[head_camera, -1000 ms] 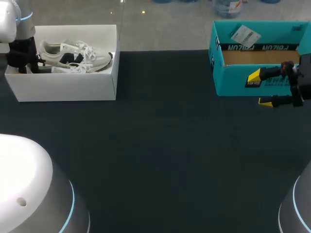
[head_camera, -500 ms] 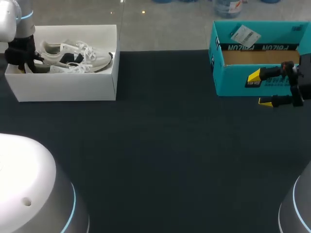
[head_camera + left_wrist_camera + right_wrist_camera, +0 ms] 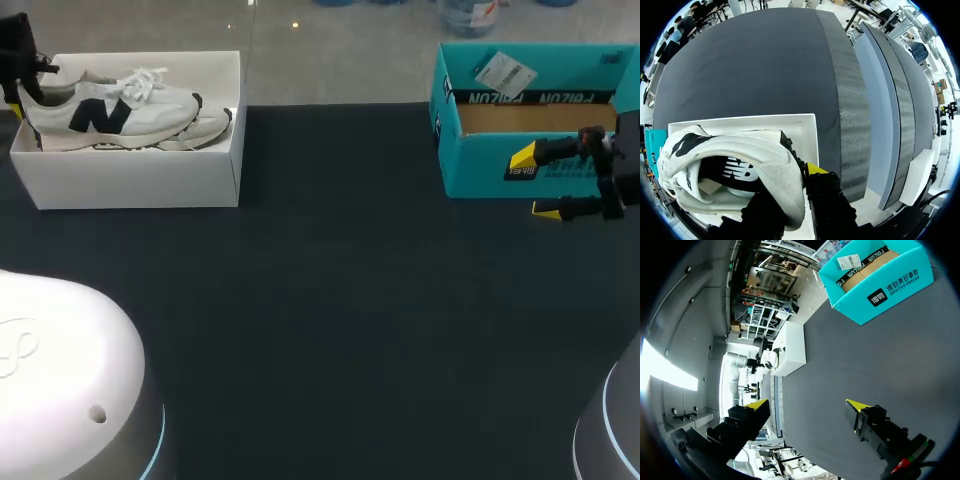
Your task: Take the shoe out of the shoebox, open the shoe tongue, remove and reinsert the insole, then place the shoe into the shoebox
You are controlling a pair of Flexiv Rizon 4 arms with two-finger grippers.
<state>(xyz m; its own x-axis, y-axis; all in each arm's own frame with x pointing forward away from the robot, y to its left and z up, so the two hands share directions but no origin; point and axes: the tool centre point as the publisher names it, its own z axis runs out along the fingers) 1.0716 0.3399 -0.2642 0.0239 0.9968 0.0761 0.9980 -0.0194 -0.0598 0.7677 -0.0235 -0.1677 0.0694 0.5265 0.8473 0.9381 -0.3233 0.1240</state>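
The white sneaker with the dark side logo hangs toe-out just above the open white shoebox at the far left of the surface. The left end effector is clamped on its heel, one finger inside the collar and one outside. A second white sneaker lies in the box beneath it. Well apart, at the far right, the right end effector hovers with fingers spread wide, just in front of a teal cardboard box.

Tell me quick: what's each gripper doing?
Left gripper: shut on the shoe, at its heel.
Right gripper: open, holding nothing.
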